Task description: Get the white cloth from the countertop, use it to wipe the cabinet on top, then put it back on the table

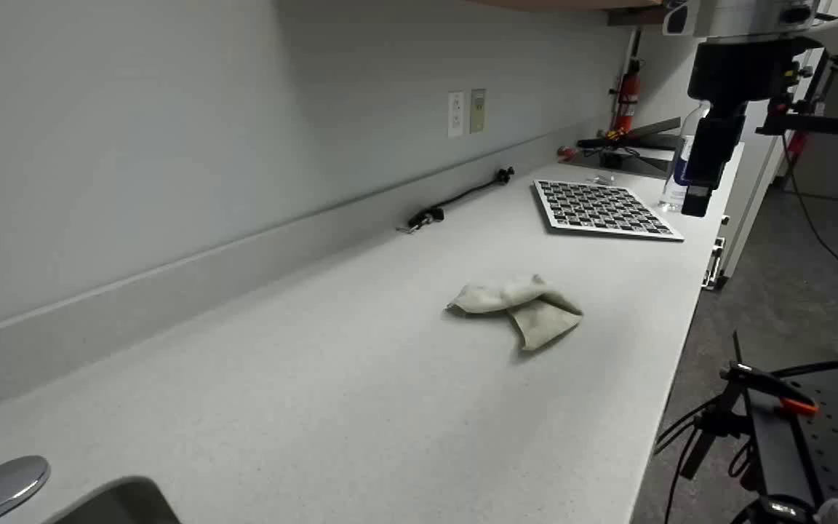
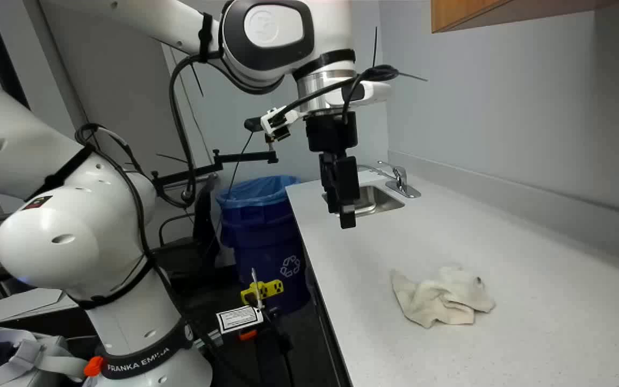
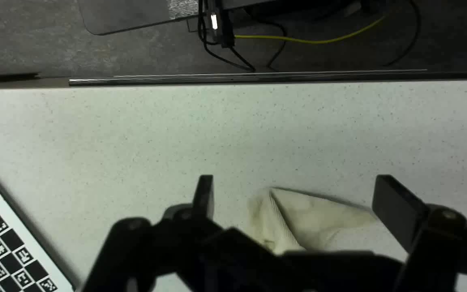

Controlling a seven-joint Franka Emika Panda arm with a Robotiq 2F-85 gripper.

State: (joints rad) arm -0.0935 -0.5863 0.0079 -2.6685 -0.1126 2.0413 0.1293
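Lying crumpled on the off-white countertop (image 1: 361,429), which is also the table, is the white cloth (image 1: 495,297), with a folded-over corner. The cloth (image 2: 444,298) shows in both exterior views. My gripper (image 2: 340,215) hangs in the air above the counter, pointing down. In the wrist view the jaws of the gripper (image 3: 296,192) stand wide apart and open, holding nothing. Part of the cloth (image 3: 318,215) appears between and below the fingers, its lower part hidden by the gripper body. Only the lower edge and underside of the wooden cabinet (image 2: 481,15) show, high on the wall.
A checker-patterned board (image 1: 601,207) lies farther along the counter, with a clear bottle (image 1: 673,191) beside it. A black cable (image 1: 463,195) runs by the backsplash. At the opposite end are a sink (image 2: 393,203) and faucet (image 2: 402,183). The counter's front edge drops to the floor.
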